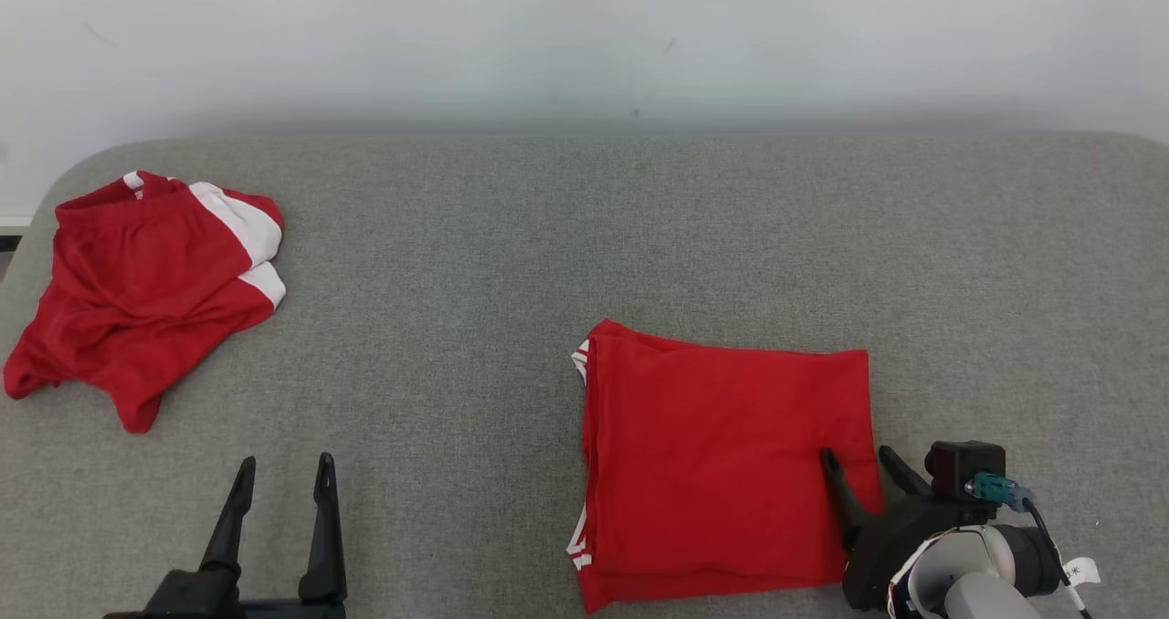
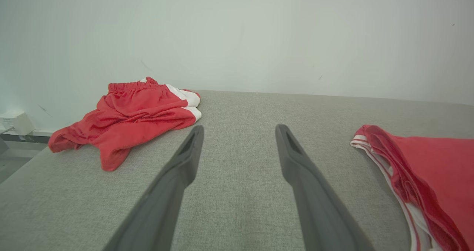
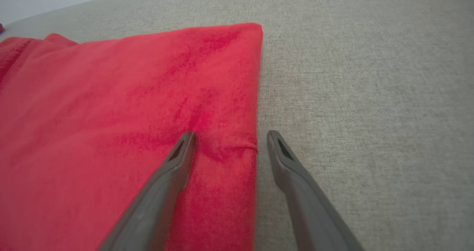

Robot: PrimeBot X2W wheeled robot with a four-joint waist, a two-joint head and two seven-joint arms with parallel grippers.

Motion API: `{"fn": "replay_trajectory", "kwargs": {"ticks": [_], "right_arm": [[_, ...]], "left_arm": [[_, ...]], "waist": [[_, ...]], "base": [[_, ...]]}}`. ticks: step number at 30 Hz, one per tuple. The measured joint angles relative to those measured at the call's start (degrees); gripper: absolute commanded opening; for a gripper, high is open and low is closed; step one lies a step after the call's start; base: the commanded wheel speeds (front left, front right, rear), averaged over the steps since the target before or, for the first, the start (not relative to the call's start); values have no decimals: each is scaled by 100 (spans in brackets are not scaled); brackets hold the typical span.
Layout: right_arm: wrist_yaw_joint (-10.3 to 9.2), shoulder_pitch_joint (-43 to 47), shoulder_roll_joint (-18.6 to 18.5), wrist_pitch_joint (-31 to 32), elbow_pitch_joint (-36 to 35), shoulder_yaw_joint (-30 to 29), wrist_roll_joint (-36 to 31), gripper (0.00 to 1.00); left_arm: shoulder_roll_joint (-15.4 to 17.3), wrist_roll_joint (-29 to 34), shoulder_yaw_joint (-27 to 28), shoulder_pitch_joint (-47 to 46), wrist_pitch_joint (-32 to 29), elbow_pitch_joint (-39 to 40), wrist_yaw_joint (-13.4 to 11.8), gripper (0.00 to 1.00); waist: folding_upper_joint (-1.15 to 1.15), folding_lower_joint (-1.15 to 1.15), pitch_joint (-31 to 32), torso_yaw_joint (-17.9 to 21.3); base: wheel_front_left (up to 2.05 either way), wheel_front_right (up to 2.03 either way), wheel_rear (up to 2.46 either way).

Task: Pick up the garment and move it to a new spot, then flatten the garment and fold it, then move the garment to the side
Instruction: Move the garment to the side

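Right gripper: the right gripper (image 1: pixel 858 459) sits at the lower right of the head view with its two long dark fingers spread apart and nothing pinched between them.
Right fingers: in the right wrist view the right gripper (image 3: pixel 229 136) straddles the right-hand edge of the cloth; one finger (image 3: pixel 174 169) lies over the red fabric, the other finger (image 3: pixel 292 173) over the bare grey surface just beside that edge.
Contact: whether the finger over the cloth presses on it or hovers just above it I cannot tell.
Left gripper: the left gripper (image 1: pixel 285 468) stands at the lower left of the head view, fingers spread wide and empty, pointing up over bare surface.
Left wrist view: the left gripper (image 2: pixel 239 129) shows its two dark fingers well apart with grey fabric between them.
Garment: the folded red garment with white striped trim (image 1: pixel 721 468) lies flat as a neat rectangle at the lower centre-right of the surface, its layered edges with the white trim facing the robot's left.
Garment, other views: its folded layers (image 2: pixel 418 169) show at the right; its smooth top (image 3: pixel 122 125) shows on the left.
Second cloth: crumpled red shorts with white panels (image 1: pixel 146 281) lie bunched at the far left, well apart from the folded piece and both grippers; seen also at (image 2: pixel 129 121).
Surface: a grey woven upholstered surface (image 1: pixel 511 263) carries both pieces.
Backdrop: a plain pale wall (image 1: pixel 584 35) rises behind the far edge.
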State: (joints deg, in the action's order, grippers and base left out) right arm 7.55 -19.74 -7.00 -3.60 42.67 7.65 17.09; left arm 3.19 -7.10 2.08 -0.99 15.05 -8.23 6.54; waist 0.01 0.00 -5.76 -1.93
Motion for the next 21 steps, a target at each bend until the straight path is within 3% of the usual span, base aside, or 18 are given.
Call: {"fn": "replay_trajectory", "kwargs": {"ticks": [6,7,8,9,21], "right_arm": [[0,-244,69,-75,500,188,53,100],[-1,-286,79,-73,569,232,98,93],[-1,-324,86,-80,625,268,132,38],[-1,-365,90,-90,675,318,168,0],[0,-1206,-35,-190,849,813,442,0]], "left_arm": [[-2,0,-23,-37,0,-14,1,100],[-2,0,-27,-52,0,-19,1,100],[-3,0,-30,-62,0,-21,1,100],[-4,-1,-34,-69,0,-24,2,100],[3,-13,46,-146,0,20,8,100]], "waist": [[0,0,-43,25],[0,0,-53,25],[0,0,-60,23],[0,0,-68,20],[0,0,-255,26]], "base": [[0,0,0],[0,0,0],[0,0,0],[0,0,0],[0,0,0]]}}
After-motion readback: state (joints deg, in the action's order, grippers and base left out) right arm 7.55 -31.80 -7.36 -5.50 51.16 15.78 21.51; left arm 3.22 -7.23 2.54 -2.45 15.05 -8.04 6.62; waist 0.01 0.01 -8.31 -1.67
